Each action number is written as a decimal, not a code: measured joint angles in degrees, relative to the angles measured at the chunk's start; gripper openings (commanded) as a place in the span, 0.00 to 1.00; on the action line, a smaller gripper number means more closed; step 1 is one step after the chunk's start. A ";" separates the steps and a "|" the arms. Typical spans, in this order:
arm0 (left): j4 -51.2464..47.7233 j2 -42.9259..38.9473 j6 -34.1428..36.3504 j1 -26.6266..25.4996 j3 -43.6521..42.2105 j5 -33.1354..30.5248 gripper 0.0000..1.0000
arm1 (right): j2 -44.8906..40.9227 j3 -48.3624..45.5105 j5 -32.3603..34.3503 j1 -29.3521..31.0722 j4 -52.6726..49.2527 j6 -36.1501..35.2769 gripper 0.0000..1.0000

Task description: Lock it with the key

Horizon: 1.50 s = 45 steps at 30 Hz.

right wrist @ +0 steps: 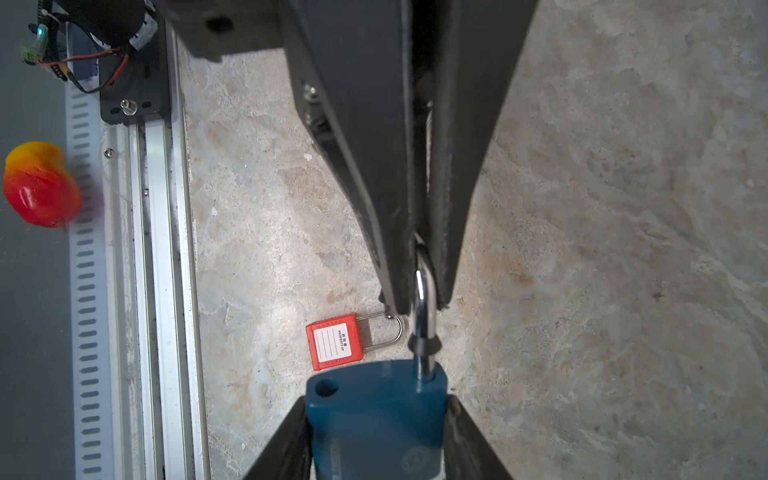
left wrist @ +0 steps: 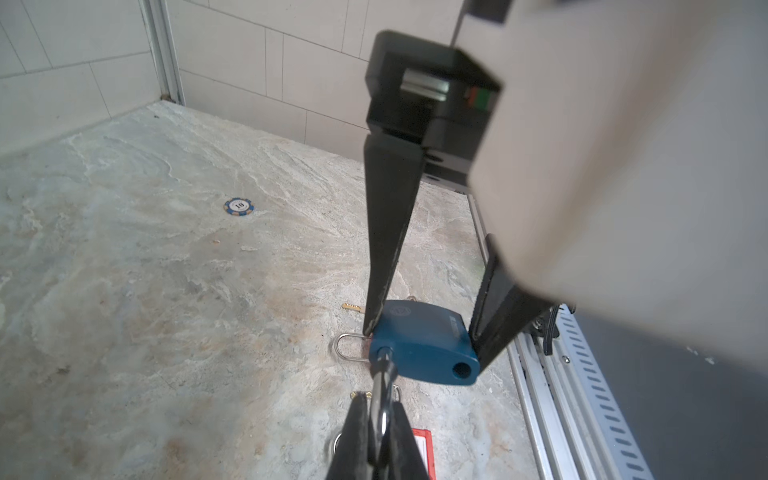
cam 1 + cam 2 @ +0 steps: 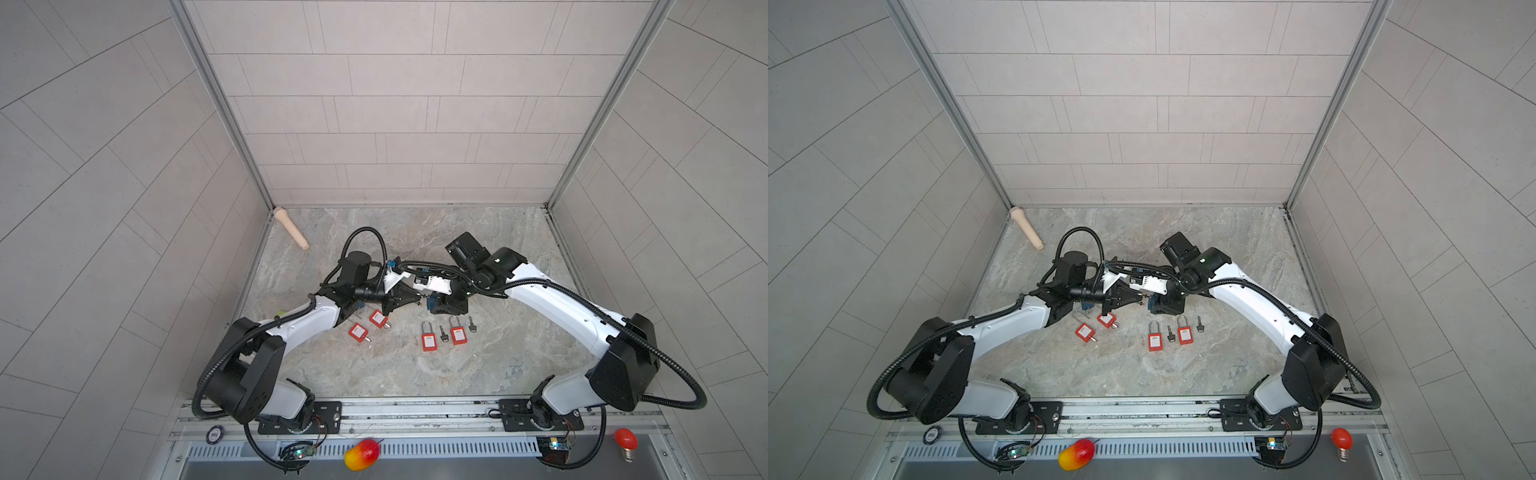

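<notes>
On the front ledge, short of the counter (image 3: 415, 374), sit a toy mango (image 3: 361, 454) and, off to the right, a red bulb (image 3: 626, 441). Just in from the counter's near edge there's a loose row of four red padlocks. Two lie left of centre (image 3: 358, 332) (image 3: 378, 318), and two lie right of centre (image 3: 429, 341) (image 3: 458, 334). Each of the right-hand pair has a dark-headed key (image 3: 444, 333) (image 3: 471, 323) lying just beside it.

Behind that row, over the middle of the counter, the two arms meet nose to nose. The right gripper (image 1: 376, 401) is clamped across the body of the blue padlock (image 2: 424, 345), one finger on either side. The left gripper (image 2: 380, 399) has its fingers pinched together on the padlock's chrome shackle (image 1: 424, 286). One leg of the shackle sits in the body, while the other hole in that face gapes empty.

Farther back, a beige peg (image 3: 291, 228) lies on the counter in the far left corner, by the wall.
</notes>
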 measured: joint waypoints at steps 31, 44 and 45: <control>7.23 -3.58 -2.32 -7.72 -2.08 -3.17 0.00 | -12.94 -7.63 0.55 -1.95 -2.67 0.83 0.58; 8.90 -4.90 -3.80 -8.74 -2.25 -3.10 0.00 | -11.63 -10.36 -3.08 -1.95 1.86 1.22 0.33; 8.90 -4.92 -3.87 -8.81 -2.25 -3.10 0.00 | -11.65 -10.56 -3.19 -1.95 2.23 1.31 0.31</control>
